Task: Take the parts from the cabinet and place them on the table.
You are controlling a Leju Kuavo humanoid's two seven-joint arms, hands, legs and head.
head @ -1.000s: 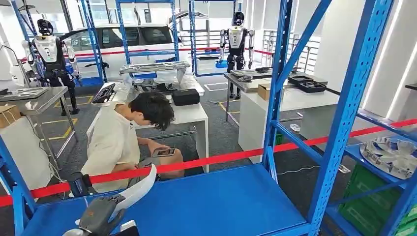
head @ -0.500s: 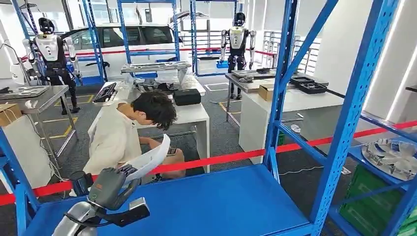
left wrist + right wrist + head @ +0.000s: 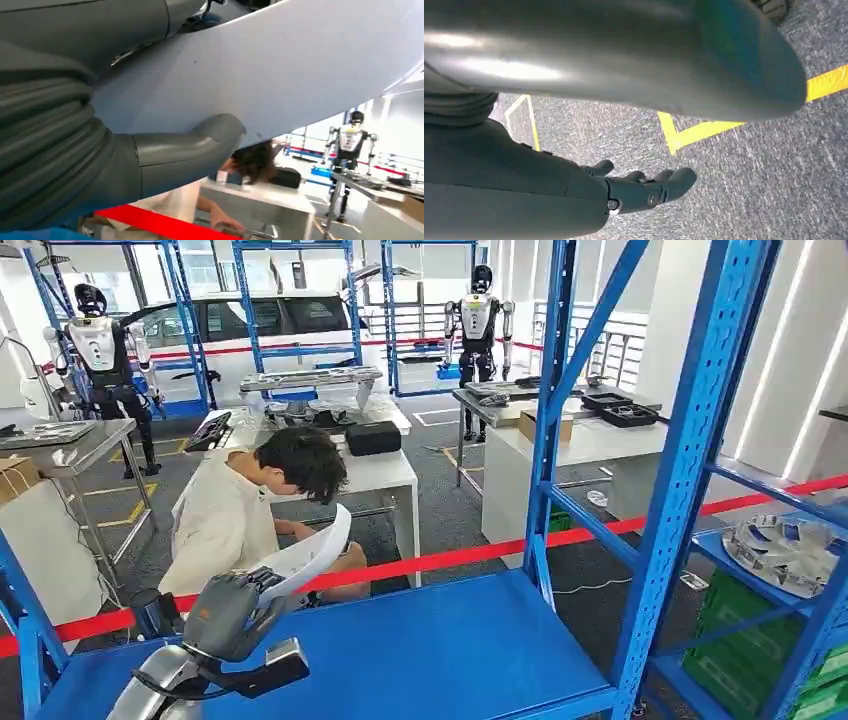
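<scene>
My left hand grips one white curved part above the blue shelf's left edge. My right hand hangs empty, fingers loosely apart, above grey floor. The part's far end is cut off in my left wrist view.

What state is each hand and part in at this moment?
left hand: raised over the blue shelf, gripping the white curved part.
white curved part: held, off the shelf.
right hand: hanging over the floor, holding nothing.
silver round part: resting on the side shelf.
</scene>
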